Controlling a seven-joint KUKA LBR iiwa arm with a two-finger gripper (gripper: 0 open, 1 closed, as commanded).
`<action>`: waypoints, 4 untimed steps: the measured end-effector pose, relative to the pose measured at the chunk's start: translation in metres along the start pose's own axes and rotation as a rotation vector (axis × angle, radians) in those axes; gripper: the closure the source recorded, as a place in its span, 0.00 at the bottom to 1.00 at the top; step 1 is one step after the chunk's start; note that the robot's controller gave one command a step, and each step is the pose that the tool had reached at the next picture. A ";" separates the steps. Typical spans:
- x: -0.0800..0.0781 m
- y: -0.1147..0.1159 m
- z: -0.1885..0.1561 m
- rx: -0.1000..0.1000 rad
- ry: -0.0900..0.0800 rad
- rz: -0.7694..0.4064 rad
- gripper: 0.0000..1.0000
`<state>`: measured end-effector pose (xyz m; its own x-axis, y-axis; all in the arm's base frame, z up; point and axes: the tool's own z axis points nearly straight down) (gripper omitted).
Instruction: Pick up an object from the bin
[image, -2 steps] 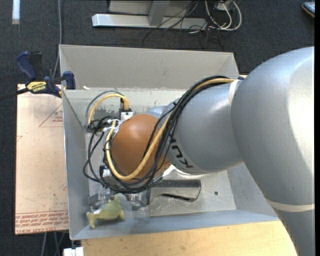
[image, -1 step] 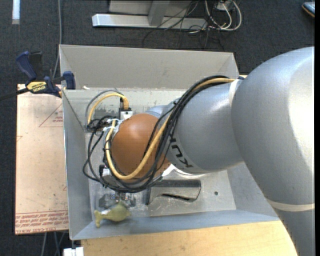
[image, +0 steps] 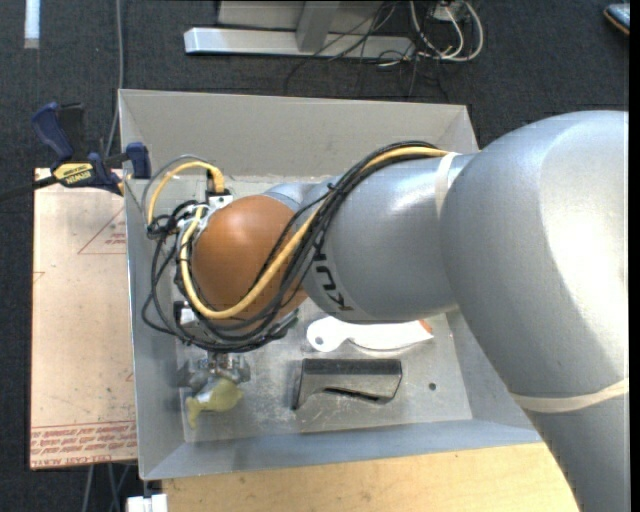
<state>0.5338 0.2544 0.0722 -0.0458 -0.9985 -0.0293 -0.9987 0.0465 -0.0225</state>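
In the grey bin (image: 300, 125) amid dark carpet (image: 70, 60), the end effector (image: 216, 372), opening indiscernible, hangs over a yellowish lump (image: 214, 399).

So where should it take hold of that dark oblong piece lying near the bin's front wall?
Likely from straight above, across the middle of the dark oblong piece, closing over its short width. It lies flat with its long sides free: bin floor in front, a narrow gap to the white scoop behind.
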 end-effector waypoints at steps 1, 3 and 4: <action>0.053 -0.002 -0.002 0.007 -0.006 -0.038 1.00; 0.007 0.001 -0.006 0.013 -0.019 0.191 1.00; 0.004 0.004 -0.199 0.024 -0.026 0.034 1.00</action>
<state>0.5248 0.2448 0.2712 -0.0787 -0.9953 -0.0559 -0.9957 0.0812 -0.0451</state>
